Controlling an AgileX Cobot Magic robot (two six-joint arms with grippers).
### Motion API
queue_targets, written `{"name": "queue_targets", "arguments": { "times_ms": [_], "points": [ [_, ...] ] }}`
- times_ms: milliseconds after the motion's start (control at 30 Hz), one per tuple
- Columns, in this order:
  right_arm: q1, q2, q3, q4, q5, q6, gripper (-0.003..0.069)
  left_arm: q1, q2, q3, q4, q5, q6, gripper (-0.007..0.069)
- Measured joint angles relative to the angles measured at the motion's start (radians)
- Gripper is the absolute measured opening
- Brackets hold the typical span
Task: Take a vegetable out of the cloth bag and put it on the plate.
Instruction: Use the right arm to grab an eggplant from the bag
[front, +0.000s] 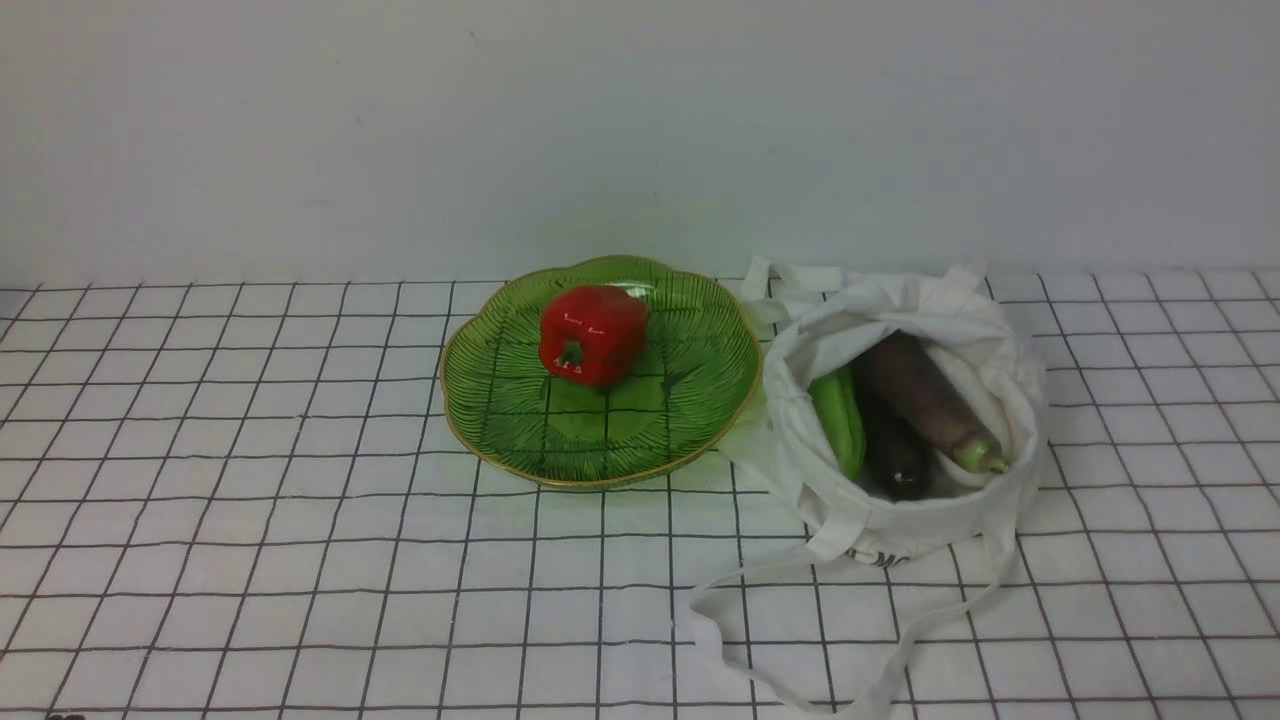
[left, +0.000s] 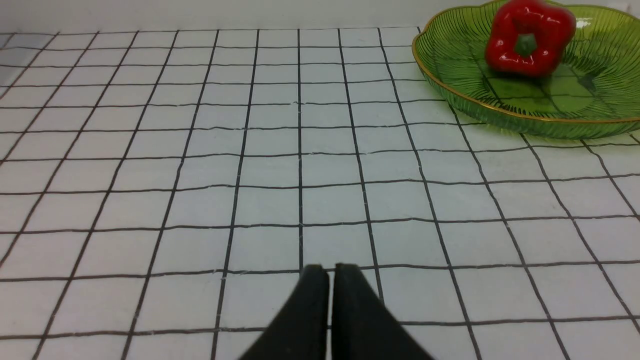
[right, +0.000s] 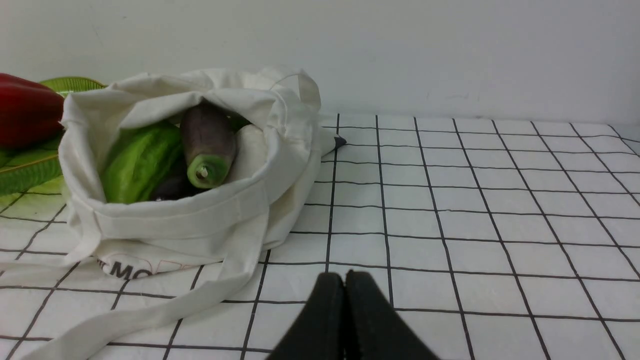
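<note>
The white cloth bag lies open at the right of the table, and it also shows in the right wrist view. The long dull-purple eggplant leans inside it, pale green stem end toward the front. The green glass plate stands left of the bag and also shows in the left wrist view. My left gripper is shut and empty over bare cloth, well short of the plate. My right gripper is shut and empty, low beside the bag. Neither gripper shows in the front view.
A red bell pepper sits on the plate. A green vegetable and a short near-black eggplant lie in the bag beside the long one. The bag's straps trail toward the front edge. A white wall stands behind.
</note>
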Motion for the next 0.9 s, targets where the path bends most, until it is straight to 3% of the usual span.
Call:
{"name": "queue_targets", "arguments": {
  "times_ms": [700,800,900],
  "points": [
    [0.0,0.0,0.0,0.004,0.0,0.0,-0.0014,0.0,0.0,0.0,0.0,0.0,0.0,-0.0008],
    [0.0,0.0,-0.001,0.092,0.001,0.037,-0.0014,0.0,0.0,0.0,0.0,0.0,0.0,-0.0008],
    [0.0,0.0,-0.001,0.315,0.003,0.146,-0.0014,0.0,0.0,0.0,0.0,0.0,0.0,-0.0008]
  ]
}}
